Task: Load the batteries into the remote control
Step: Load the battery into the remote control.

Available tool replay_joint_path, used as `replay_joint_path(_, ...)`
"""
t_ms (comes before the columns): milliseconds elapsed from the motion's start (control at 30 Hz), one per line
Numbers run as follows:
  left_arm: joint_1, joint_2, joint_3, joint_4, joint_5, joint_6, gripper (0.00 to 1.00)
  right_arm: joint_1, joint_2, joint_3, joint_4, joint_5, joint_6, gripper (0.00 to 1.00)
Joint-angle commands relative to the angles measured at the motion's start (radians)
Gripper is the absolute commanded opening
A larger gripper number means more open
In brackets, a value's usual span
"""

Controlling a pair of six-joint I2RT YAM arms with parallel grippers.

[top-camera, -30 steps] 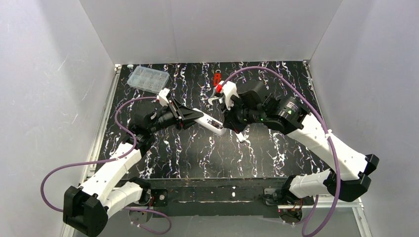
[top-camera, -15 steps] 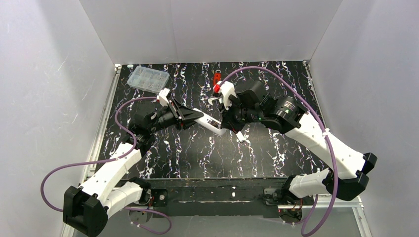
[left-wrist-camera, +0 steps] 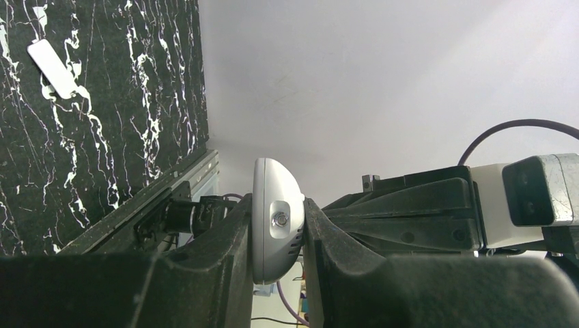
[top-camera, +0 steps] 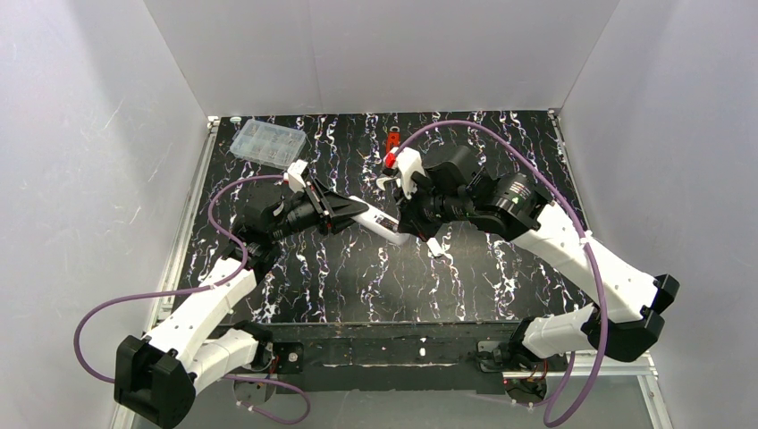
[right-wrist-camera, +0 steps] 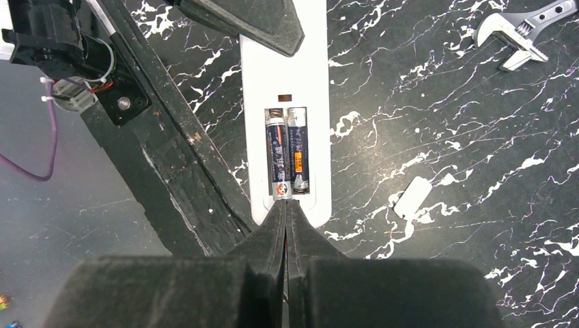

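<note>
Both jaws tight, left around remote (right-wrist-camera: 315, 82)

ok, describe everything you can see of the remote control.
The remote control is a slim white plastic bar, back side up. Its recess is uncovered, with both batteries side by side inside. The left gripper clamps one end, and the shut right gripper touches the recess's other end with its tips.
</note>
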Motion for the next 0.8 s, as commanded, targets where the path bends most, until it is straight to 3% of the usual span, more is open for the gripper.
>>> replay_joint_path(0, -0.004, -0.015, 0.002, 0.071, 0.033, 0.0, 0.0, -0.001, 0.007, 0.021, 0.046, -0.019, -0.008, 0.01)
replay_joint_path(767, -0.004, -0.007, 0.003, 0.079, 0.039, -0.002, 0.0, -0.002, 0.04, 0.046, 0.065, -0.022, -0.019, 0.01)
